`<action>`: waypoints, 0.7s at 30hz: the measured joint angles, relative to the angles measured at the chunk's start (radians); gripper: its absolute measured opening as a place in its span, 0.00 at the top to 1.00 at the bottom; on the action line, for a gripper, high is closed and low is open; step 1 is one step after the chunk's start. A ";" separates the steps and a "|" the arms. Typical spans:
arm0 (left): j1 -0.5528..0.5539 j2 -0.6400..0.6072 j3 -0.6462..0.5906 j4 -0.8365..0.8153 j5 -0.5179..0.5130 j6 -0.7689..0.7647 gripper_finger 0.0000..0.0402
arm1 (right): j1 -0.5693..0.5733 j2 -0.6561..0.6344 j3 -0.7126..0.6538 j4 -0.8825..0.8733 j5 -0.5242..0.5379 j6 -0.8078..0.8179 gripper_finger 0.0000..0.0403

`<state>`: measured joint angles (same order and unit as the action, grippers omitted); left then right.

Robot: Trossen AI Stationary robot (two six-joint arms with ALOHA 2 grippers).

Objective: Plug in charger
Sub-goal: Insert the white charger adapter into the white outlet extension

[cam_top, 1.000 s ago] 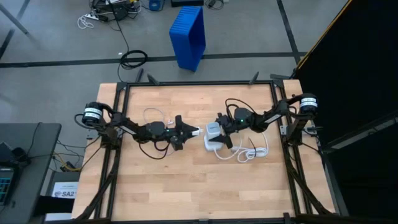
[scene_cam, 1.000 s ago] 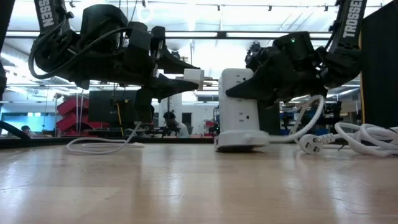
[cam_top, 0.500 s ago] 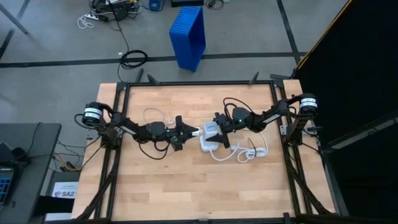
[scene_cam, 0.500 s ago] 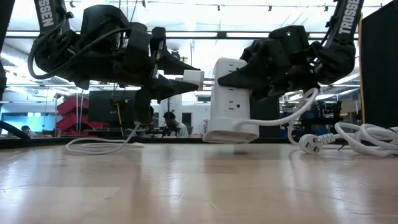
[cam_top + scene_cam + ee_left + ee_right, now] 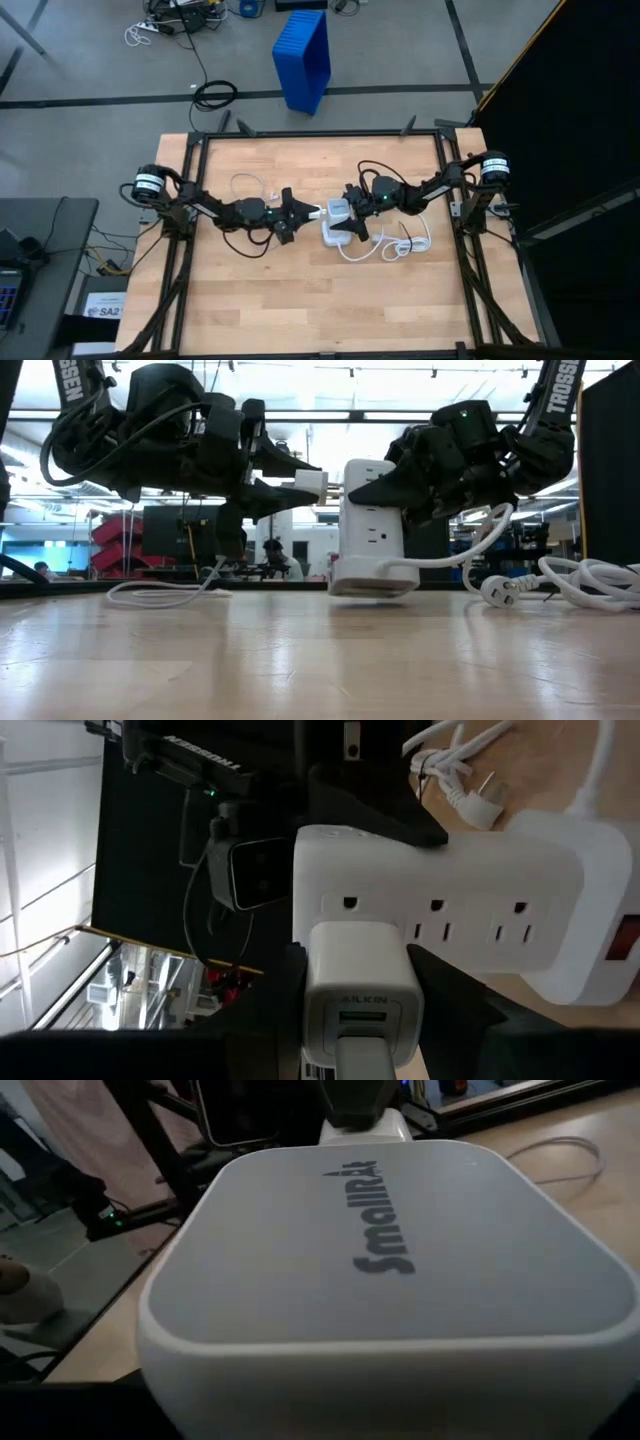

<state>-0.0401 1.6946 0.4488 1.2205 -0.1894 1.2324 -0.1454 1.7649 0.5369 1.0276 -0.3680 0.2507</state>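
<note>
Charger [image 5: 311, 484] just beside lifted power strip [image 5: 368, 520].

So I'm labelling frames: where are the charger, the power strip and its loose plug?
charger [image 5: 350, 965], left wrist view, its white body.
power strip [image 5: 368, 510], low view, its socket face.
loose plug [image 5: 497, 591], low view, its head.

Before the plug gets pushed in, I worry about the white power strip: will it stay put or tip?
The power strip stands tall on a narrow base, lifted slightly off the table, so alone it would likely tip. The right gripper clamps it, which probably braces it. Its thick cord looks stiff and may tug sideways.
</note>
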 joint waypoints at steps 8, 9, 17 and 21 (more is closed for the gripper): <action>-0.015 0.000 0.022 -0.012 -0.006 0.019 0.69 | 0.007 0.000 0.001 0.015 -0.005 0.044 0.35; -0.018 0.000 0.024 -0.015 -0.005 0.019 0.69 | 0.010 0.000 0.001 0.016 -0.004 0.045 0.35; -0.022 -0.001 0.025 -0.007 0.045 0.009 0.69 | 0.047 0.000 0.052 -0.031 -0.033 0.036 0.35; -0.021 -0.001 0.024 -0.027 0.081 -0.024 0.69 | 0.048 0.000 0.088 -0.122 -0.033 0.036 0.35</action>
<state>-0.0608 1.6932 0.4725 1.1939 -0.1087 1.2080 -0.0978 1.7650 0.6247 0.9055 -0.4014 0.2870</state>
